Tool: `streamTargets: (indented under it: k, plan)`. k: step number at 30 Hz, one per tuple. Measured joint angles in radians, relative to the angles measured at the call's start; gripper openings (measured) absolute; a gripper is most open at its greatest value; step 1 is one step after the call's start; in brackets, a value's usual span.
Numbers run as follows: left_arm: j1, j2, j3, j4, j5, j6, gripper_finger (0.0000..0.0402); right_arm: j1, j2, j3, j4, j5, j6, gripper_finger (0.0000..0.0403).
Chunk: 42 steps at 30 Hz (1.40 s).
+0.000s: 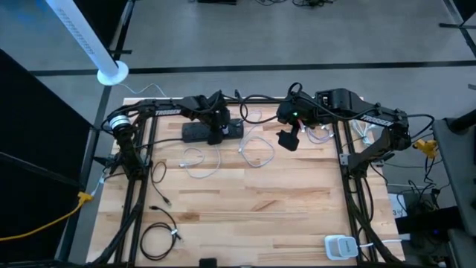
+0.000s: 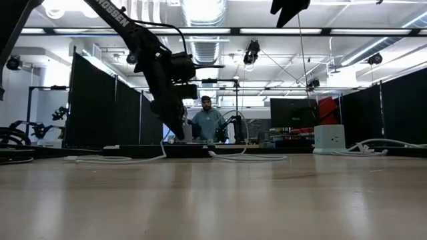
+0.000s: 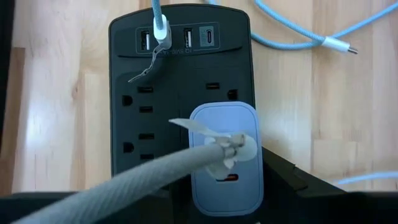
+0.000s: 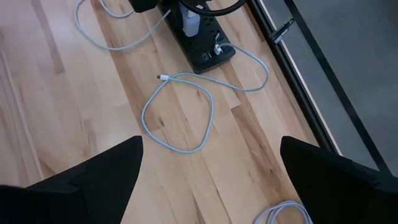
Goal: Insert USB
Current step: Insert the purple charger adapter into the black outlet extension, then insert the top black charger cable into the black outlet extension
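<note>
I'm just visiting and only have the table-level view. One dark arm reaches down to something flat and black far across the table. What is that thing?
Observer: It's a black power strip; the left gripper is right over it.
Operator: Is anything plugged into it?
Observer: Yes. A white charger sits in one outlet, and a light blue cable is in a USB port at the strip's end.
Operator: I see only a dark tip of the other arm at the top. What's it doing?
Observer: The right gripper is open and holds nothing, high above a loose cable loop on the wood.
</note>
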Motion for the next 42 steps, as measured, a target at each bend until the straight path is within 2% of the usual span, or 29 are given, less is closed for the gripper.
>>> streamTargets:
  k: [11,17,23,30,32,38,42]
  plan:
    - [0.005,0.077,0.003,0.065,-0.020,-0.071,0.0119,0.009,0.000,0.000,0.002,-0.004,0.024,0.0363]
    - [0.006,0.081,0.003,0.063,0.008,-0.114,0.0119,0.013,0.000,-0.035,0.042,-0.004,0.010,0.0363]
    - [0.007,0.075,0.002,0.061,0.031,-0.124,0.0119,0.013,0.000,-0.132,0.157,-0.039,-0.039,0.0363]
    - [0.005,0.004,-0.012,0.024,0.039,-0.130,0.0119,0.013,0.000,-0.148,0.150,-0.041,-0.048,0.0363]
    - [0.005,-0.018,-0.013,0.009,0.039,-0.148,0.0151,0.013,0.000,-0.148,0.150,-0.042,-0.055,0.0363]
    - [0.002,-0.095,-0.010,-0.092,0.021,-0.150,0.0297,0.013,0.000,-0.148,0.150,-0.050,-0.081,0.0363]
    - [-0.003,-0.156,-0.009,-0.183,-0.007,-0.194,0.0351,0.013,0.000,-0.148,0.149,-0.050,-0.108,0.0364]
